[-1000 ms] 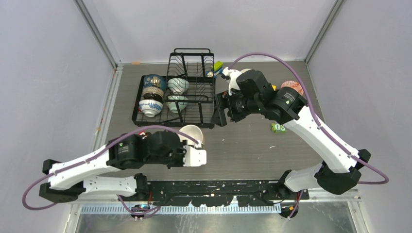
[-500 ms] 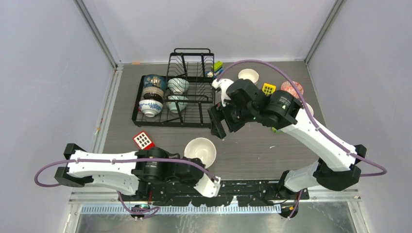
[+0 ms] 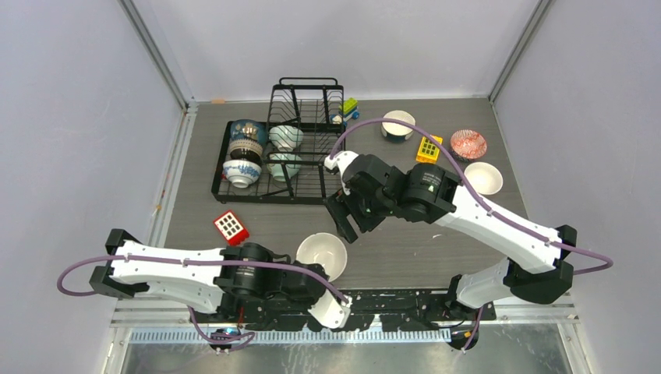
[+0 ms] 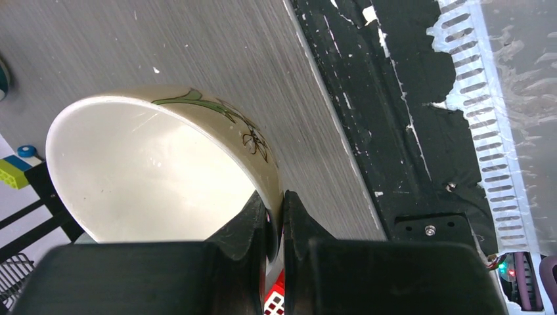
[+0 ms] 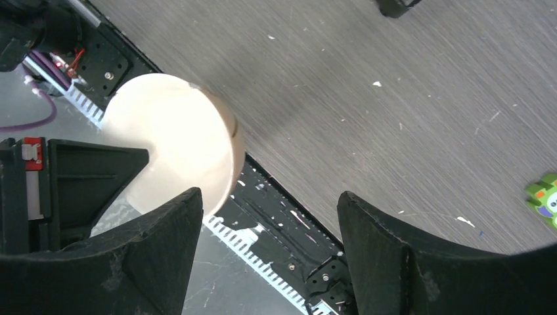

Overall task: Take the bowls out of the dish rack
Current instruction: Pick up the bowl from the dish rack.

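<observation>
The unloading looks roughly half done; the left pincer (image 4: 274, 211) is pinched narrow on the rim of a cream bowl (image 3: 321, 253) with a green flower on its side, one finger inside and one outside; the bowl juts out ahead of the fingertips, tilted, by the near edge of the table (image 3: 405, 241), and whether it touches the table cannot be told; so this one is out of the rack but, in my judgement, not yet set down. The right pincer (image 3: 345, 224) stands wide and holds nothing; it hangs near that cream bowl, which shows beside its left finger in its own wrist view. On the far side of the right pincer and off to its right, three bowls already sit on the table: a white bowl with a dark band (image 3: 398, 125), a red-patterned bowl (image 3: 468, 144) and a plain white bowl (image 3: 483, 178). The dish rack (image 3: 273, 199) lies just beyond the right pincer to its left, and it is not empty; two pale green bowls (image 3: 286, 138) stand on edge in its middle; further left of them is a row of patterned bowls (image 3: 242, 171), seemingly three, blue-and-white and brown-banded. So four are out and about five are left to fetch; the wide right pincer is the nearer to the rack but seems to be coming to take the cream bowl over from the left one.
</observation>
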{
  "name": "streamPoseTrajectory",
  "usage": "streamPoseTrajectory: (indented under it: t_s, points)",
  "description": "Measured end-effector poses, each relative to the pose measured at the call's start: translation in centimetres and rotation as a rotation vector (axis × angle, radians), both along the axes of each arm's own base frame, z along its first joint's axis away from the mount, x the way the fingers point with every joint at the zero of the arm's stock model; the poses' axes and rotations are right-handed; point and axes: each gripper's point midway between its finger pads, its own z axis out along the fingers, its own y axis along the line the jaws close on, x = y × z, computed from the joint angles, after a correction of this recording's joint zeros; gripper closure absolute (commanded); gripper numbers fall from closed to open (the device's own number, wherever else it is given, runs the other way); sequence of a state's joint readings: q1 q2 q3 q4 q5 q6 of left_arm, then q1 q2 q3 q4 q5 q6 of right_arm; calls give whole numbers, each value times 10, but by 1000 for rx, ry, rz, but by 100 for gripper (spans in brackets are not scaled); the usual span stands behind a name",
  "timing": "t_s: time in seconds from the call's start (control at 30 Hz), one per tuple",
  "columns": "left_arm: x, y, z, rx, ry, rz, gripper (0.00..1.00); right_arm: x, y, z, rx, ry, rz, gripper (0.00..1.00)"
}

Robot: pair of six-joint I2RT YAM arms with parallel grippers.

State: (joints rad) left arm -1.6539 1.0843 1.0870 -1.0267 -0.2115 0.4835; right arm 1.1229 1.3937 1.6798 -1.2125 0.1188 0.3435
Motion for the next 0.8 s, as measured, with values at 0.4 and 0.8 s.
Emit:
streamPoseTrajectory:
  t_s: [0.4,0.8]
  points:
    - [-9,-8,2,-30,41,-19,100,-16,14,-20,-8,14,25,37]
    - [-18,-11,7,-48,81,-42,100,-22,30,-31,-7,32,55,45]
